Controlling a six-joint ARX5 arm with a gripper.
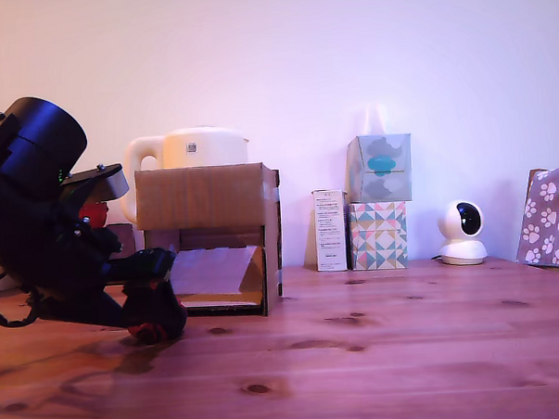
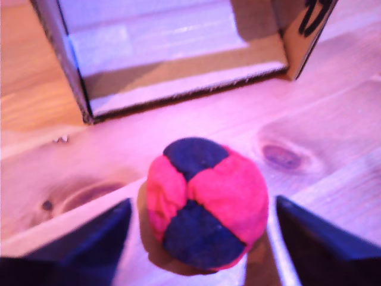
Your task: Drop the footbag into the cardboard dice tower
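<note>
Wrist view: footbag (image 2: 205, 204) on the tabletop (image 2: 36, 95) between the spread, untouching fingers of the open end effector (image 2: 202, 238), cardboard dice tower (image 2: 172, 53) just beyond; probably light, soft, squashable, best pinched across its middle; exterior view mostly hiding it behind the arm, yet revealing the tower's height.

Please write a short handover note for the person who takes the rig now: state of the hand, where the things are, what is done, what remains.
Hand: open, lowered to the table, one finger on each side of the footbag, not closed on it.
Footbag: lies on the wooden table, just in front of the cardboard dice tower, by its lower opening.
Done: approach to the footbag.
Left: close on it, lift it, carry it over the top of the tower, let go.
</note>
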